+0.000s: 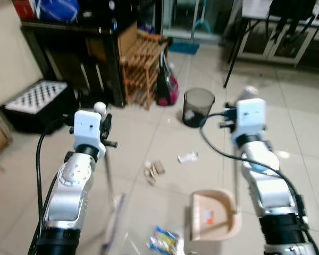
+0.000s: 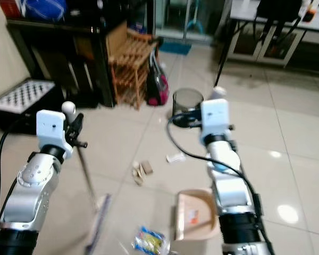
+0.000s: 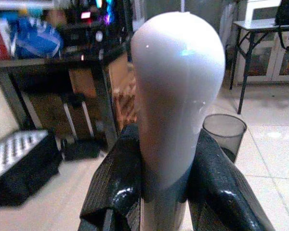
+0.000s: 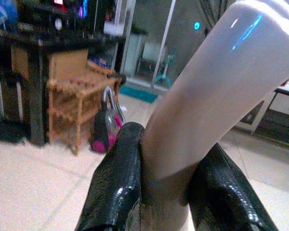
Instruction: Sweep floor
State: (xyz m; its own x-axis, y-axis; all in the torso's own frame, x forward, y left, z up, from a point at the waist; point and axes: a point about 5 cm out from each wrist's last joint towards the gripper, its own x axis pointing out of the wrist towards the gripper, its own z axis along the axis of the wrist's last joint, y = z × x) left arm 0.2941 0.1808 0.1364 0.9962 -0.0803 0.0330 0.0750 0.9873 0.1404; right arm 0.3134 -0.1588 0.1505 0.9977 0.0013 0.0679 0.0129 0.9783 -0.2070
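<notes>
Left end effector is pinched on the white, rounded top of the broom handle, one black finger on each side; the thin pole drops from it to the broom head on the pale tiled floor, below and slightly inward of it. Right end effector is likewise clamped around the pale handle of the dustpan, whose beige pan rests on the floor beneath it, toward the left arm.

Beyond the left end effector stand a dark shelf unit and a wooden slatted rack, with a black case bearing a checkered top out to its left. Ahead, between the two end effectors, sits a dark translucent bin, and a pink and black bag leans by the rack.

Litter lies between the arms (all of it on the floor): a colourful wrapper just beside the pan, cardboard scraps, and a white paper scrap farther ahead.
</notes>
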